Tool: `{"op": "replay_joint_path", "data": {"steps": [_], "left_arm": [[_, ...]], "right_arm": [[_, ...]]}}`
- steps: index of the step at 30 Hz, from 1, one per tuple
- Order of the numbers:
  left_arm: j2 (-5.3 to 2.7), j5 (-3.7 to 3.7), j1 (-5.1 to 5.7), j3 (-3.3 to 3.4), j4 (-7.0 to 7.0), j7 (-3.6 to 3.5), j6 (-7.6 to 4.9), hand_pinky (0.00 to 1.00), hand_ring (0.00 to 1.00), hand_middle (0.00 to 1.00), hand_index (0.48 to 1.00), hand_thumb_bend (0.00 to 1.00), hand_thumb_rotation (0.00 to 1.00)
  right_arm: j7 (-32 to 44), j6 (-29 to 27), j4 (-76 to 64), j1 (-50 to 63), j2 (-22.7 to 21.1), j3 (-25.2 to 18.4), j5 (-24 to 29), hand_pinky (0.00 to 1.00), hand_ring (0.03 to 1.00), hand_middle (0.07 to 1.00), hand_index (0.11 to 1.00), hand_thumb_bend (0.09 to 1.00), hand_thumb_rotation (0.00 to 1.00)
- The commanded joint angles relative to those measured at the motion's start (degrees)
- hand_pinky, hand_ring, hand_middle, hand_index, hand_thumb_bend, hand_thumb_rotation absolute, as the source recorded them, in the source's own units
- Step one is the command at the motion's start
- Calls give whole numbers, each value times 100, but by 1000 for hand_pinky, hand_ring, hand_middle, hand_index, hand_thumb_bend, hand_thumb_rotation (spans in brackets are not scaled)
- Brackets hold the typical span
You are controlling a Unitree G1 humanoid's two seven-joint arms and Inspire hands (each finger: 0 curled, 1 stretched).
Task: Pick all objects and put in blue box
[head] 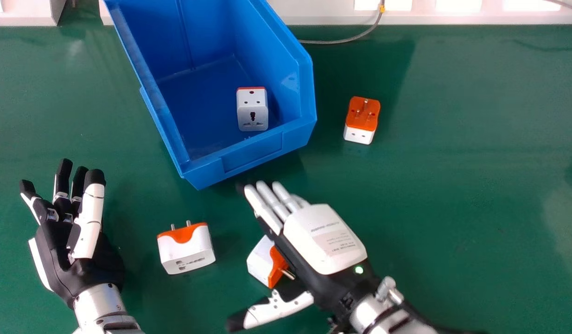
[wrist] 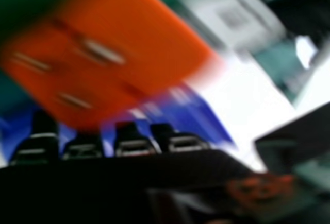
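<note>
In the head view, my right hand [head: 325, 236] is open, palm turned down, over and beside a white and orange adapter [head: 260, 262] lying between its thumb and fingers. The right hand view has that adapter's orange pin face [wrist: 108, 49] close up, beyond the fingers of my right hand [wrist: 134, 144]. My left hand [head: 77, 250] stays open and empty at the lower left. Another adapter [head: 186, 250] stands between the hands, pins pointing away. A third adapter [head: 361, 119] sits right of the blue box [head: 251, 157]; one more adapter [head: 252, 109] is inside the box.
A grey cable [head: 341, 41] runs along the far side of the green table [head: 453, 185], behind the box. White framing [head: 434, 18] lines the table's far edge.
</note>
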Motion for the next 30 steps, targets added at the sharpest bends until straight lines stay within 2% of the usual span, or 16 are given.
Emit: {"op": "replay_joint_path", "data": {"steps": [1, 3, 7, 10, 14, 17, 20, 21, 22, 24, 25, 27, 30], "left_arm": [[-34, 54, 37, -74, -127, 5, -11, 828, 875, 890, 890, 680, 79], [-34, 82, 44, -74, -135, 58, -32, 830, 877, 891, 890, 681, 76], [-40, 15, 36, -51, -161, 16, -4, 832, 877, 891, 888, 674, 69], [-38, 44, 51, -70, -188, 30, 15, 823, 879, 894, 892, 683, 66], [-26, 28, 23, -67, -184, 26, 36, 830, 877, 893, 892, 692, 71], [-25, 38, 19, -81, -201, 31, 44, 828, 879, 892, 892, 683, 66], [-27, 55, 12, -83, -209, 73, 34, 823, 875, 890, 891, 692, 70], [-30, 50, 12, -84, -220, 82, 39, 825, 875, 890, 890, 691, 68], [-33, 39, 13, -84, -233, 77, 43, 829, 875, 890, 890, 691, 68], [-40, 21, 21, -84, -260, 73, 59, 834, 877, 891, 892, 689, 69], [-48, 10, 25, -81, -279, 81, 77, 833, 877, 891, 890, 689, 68], [-63, -17, 34, -73, -310, 67, 103, 828, 875, 890, 887, 683, 62], [-74, 11, 56, -88, -335, 75, 91, 836, 882, 895, 892, 665, 48]], "right_arm": [[1714, 742, -930, -63, -65, -63, 209, 979, 999, 1000, 1000, 1000, 974], [2141, 994, -1152, -45, -72, -74, 189, 975, 996, 997, 1000, 1000, 983], [2702, 1307, -1485, -9, -83, -105, 137, 987, 999, 997, 1000, 1000, 993], [2954, 1420, -1578, -15, -110, -103, 112, 967, 989, 990, 988, 1000, 933], [2888, 1418, -1545, -52, -94, -121, 49, 924, 972, 981, 961, 945, 753], [2445, 1275, -1331, -66, 9, -187, 96, 836, 915, 942, 876, 860, 458], [2198, 1157, -1143, -54, 146, -318, 328, 672, 788, 867, 766, 795, 123], [2116, 1101, -1074, -43, 198, -379, 441, 589, 712, 811, 722, 750, 78], [1983, 999, -989, -39, 230, -424, 513, 491, 594, 709, 632, 652, 40], [1817, 860, -876, -49, 244, -456, 574, 385, 474, 581, 549, 557, 13], [1757, 806, -831, -59, 243, -460, 586, 357, 441, 538, 526, 536, 6], [1661, 694, -776, -63, 239, -476, 636, 332, 421, 508, 512, 525, 3], [1560, 518, -722, -73, 203, -474, 702, 276, 415, 495, 499, 516, 0]]}}
